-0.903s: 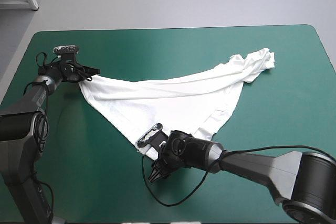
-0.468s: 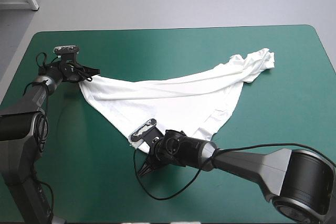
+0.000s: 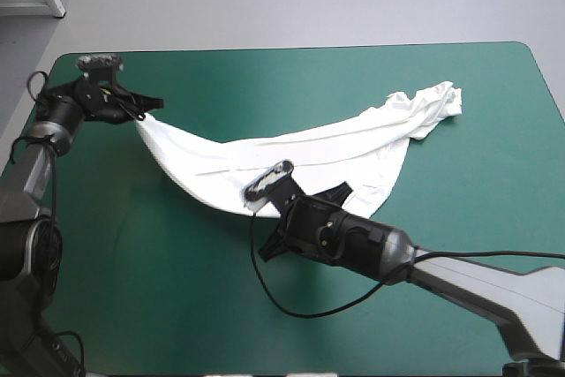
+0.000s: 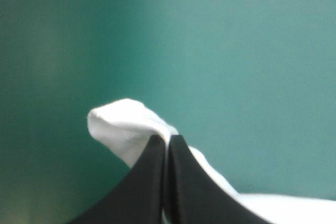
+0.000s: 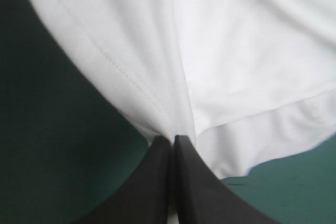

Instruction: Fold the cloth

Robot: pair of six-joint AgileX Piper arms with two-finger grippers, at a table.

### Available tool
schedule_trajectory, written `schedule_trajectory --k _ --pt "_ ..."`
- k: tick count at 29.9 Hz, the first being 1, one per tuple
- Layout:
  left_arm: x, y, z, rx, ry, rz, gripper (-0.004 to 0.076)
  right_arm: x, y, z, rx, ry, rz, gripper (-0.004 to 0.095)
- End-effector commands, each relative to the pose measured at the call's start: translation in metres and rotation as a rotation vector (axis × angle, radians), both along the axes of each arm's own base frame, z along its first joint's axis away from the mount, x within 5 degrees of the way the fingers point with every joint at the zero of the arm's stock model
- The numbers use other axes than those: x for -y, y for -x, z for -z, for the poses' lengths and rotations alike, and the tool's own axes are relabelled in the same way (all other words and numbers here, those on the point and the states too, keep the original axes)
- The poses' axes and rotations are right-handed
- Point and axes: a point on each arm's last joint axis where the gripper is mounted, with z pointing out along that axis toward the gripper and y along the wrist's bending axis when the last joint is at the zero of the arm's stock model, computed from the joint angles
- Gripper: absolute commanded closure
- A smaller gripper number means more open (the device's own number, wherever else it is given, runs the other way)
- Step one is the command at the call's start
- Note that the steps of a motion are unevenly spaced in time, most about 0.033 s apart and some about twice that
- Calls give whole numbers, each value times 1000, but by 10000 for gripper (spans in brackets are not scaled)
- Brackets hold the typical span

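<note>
While both tools clamp it, the white short-sleeved T-shirt (image 3: 300, 149) stretches as a long curved band across the middle of the teal-green worktop (image 3: 265, 77), running from the far left part toward the far right. Its right end rests on the cover in a crumpled, ridged bunch. The stretch between is smoother, with long soft folds along its length.

The left tool (image 4: 167, 139), black and fin-shaped, has its two fingers pressed almost together into one pointed arch. A rounded lump of white fabric is pinched at the tip and bulges past it, with more cloth trailing off to one side.

The right tool (image 5: 172, 139) is likewise all but closed, on the shirt's near edge, where the fabric gathers into pleats fanning away from the tip. A stitched hem line runs across the sheet, and a second hemmed layer shows beside it.

In the high view the right tool's fingertips are hidden under its own wrist, and the sleeves and neckline are hard to make out.
</note>
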Motion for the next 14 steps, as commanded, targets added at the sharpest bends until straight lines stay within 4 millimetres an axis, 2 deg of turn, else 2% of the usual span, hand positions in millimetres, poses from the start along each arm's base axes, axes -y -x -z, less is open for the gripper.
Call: schedule_trajectory --k 1,3,7,10,14 --pt "10 46 -120 306 16 27 734 35 1 -84 217 -61 74 926" --pt "13 74 -164 420 12 42 734 52 3 -122 312 -77 109 926" --pt "20 133 -239 640 8 61 734 82 14 -196 502 -203 102 926" --pt "24 174 -281 785 -10 71 734 109 21 -242 658 -257 134 926" --pt "27 220 -324 951 -39 78 734 157 39 -298 870 -312 212 926"
